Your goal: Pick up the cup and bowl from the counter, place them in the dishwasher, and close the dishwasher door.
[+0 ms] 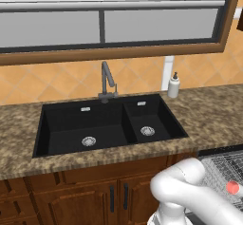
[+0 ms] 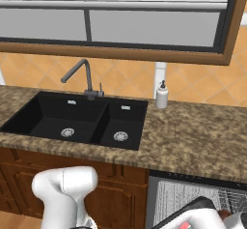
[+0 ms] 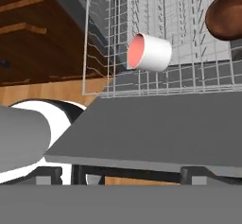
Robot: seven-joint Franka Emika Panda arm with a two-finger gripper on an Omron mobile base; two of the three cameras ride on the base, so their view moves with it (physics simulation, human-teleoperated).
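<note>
Two dishes are lying in the pale wire rack (image 3: 142, 83) of the open dishwasher (image 1: 223, 164), ahead of the gripper (image 3: 123, 176), whose fingers are standing spread wide apart and grasping nothing. The white cup (image 3: 150, 53) with the pink inside is resting on its side in the rack, straight ahead of the fingertips and well beyond them, its mouth turned to the left of the hand view. The brown bowl (image 3: 226, 17) is sitting farther off, up and to the right of the cup, partly cut off by the frame. The grey dishwasher door (image 3: 156, 128) is hanging open flat between the gripper and the rack, just past the fingertips. The speckled counter (image 2: 193, 136) with its black sink (image 2: 77, 119) is lying above the dishwasher, a white soap bottle (image 2: 162, 95) standing by the wall.
</note>
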